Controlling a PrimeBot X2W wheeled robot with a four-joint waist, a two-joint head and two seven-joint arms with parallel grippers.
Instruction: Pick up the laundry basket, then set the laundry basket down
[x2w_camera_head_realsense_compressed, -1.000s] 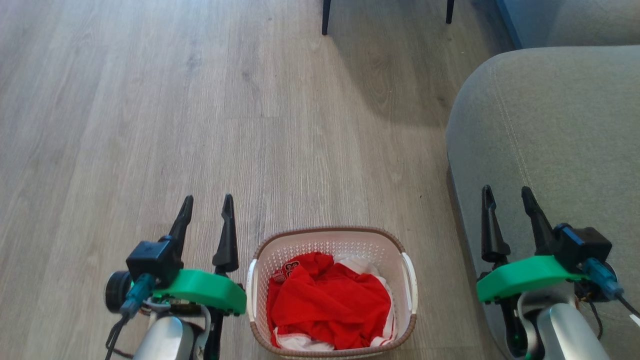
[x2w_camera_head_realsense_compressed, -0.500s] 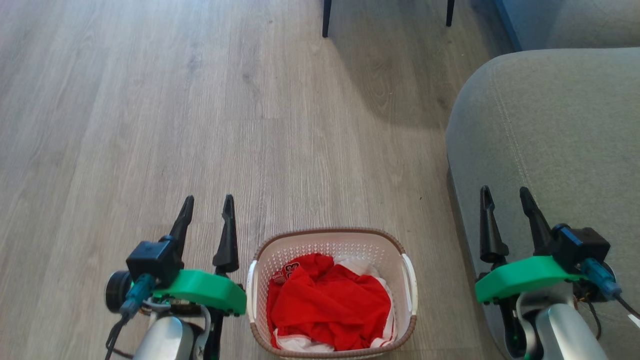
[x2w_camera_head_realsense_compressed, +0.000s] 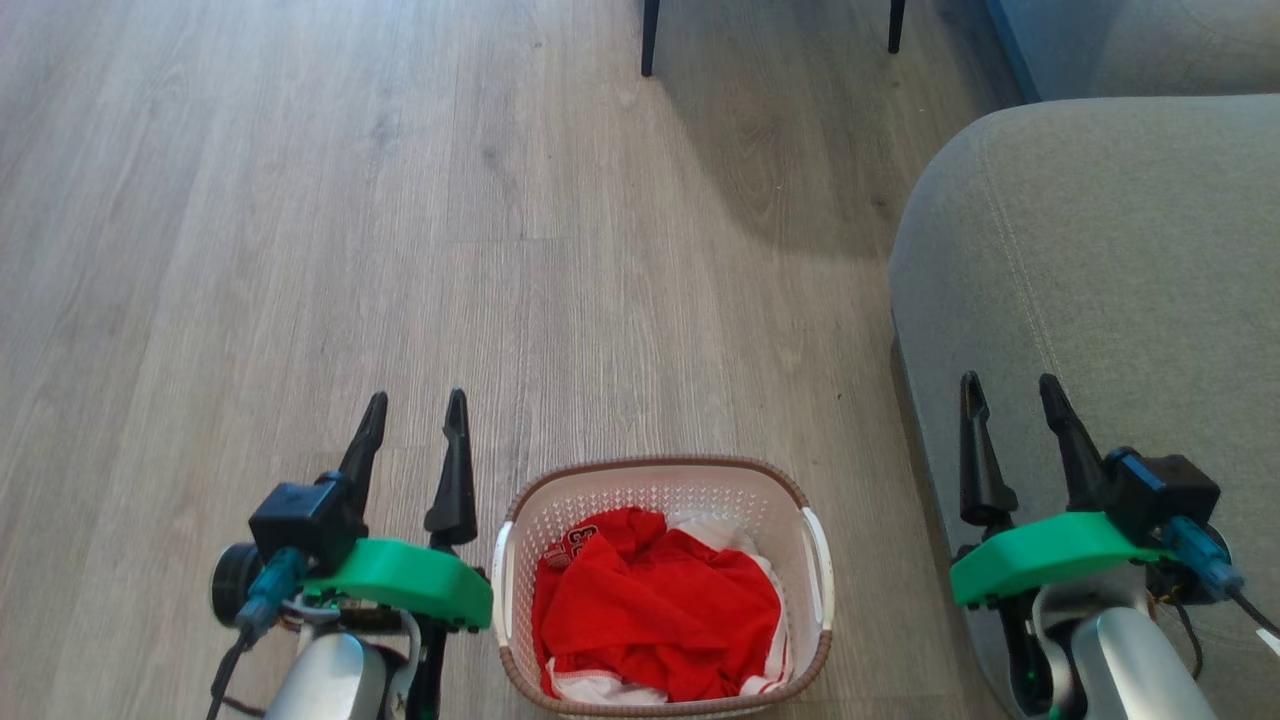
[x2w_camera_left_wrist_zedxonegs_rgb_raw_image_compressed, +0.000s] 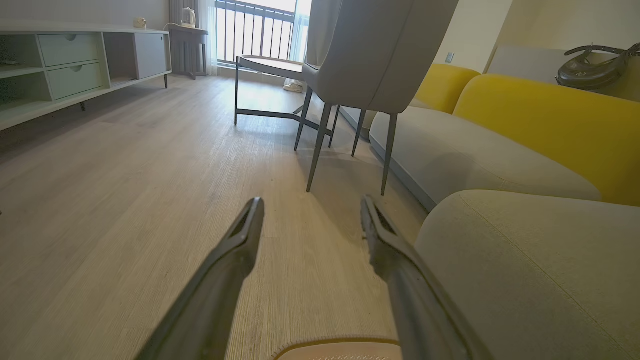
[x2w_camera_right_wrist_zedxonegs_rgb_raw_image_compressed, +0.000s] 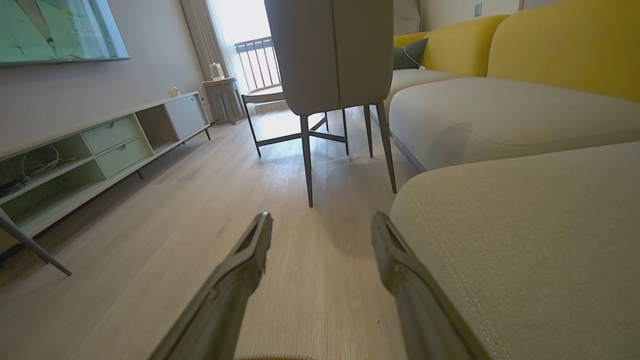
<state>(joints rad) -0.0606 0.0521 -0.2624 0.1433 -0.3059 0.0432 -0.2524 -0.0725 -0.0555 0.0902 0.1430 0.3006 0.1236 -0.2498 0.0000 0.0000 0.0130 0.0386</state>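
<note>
Spreading the two dark fingers of my left gripper (x2w_camera_head_realsense_compressed: 416, 396) wide, I grip nothing; the bare wooden floor (x2w_camera_head_realsense_compressed: 420, 230) shows through the gap. My right gripper (x2w_camera_head_realsense_compressed: 1009, 382) is parted just as wide and is just as empty, its fingers lying over the edge of the grey sofa (x2w_camera_head_realsense_compressed: 1120, 260). All four fingers point to 12 o'clock in the head view.

The laundry basket (x2w_camera_head_realsense_compressed: 660, 492) stands on the floor at 6 o'clock in that view, between my two wrists. It is a small cream-white plastic tub with rounded corners, rows of small holes in its walls, a brown woven-look rim and a white handle on each side. A crumpled red garment (x2w_camera_head_realsense_compressed: 655, 605) fills most of it, with white cloth (x2w_camera_head_realsense_compressed: 600, 686) showing at the edges.

From my left fingers the basket lies at 4 o'clock. My green left wrist mount (x2w_camera_head_realsense_compressed: 400, 588) is just beside its left handle; I cannot tell whether they touch. From my right fingers it lies at 8 o'clock, apart, with a strip of floor between. My pale forearms enter at 7 and 5 o'clock. Two dark chair legs (x2w_camera_head_realsense_compressed: 650, 40) stand at 12 o'clock.
</note>
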